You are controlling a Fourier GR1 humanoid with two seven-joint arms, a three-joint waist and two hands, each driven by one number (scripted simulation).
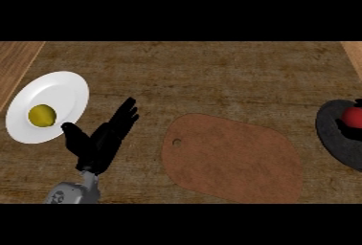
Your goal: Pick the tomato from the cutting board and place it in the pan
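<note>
I see the tomato (354, 116) over the pan (332, 139), right hand (358, 103) barely visible, fingers impossible to judge. Board (233, 160) bare. Left hand (99, 139) rests, fingers spread, plate (60, 95) just beside them. Release remains, I judge.

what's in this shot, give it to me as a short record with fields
cutting board: brown, centre of the counter, nothing on it
tomato: red, in the pan at the right edge
pan: dark, cut off by the view's right edge
plate: white, at the left, holds a yellow fruit
left hand: open, fingers up, beside the plate
right hand: dark bits near the tomato, state unclear
</note>
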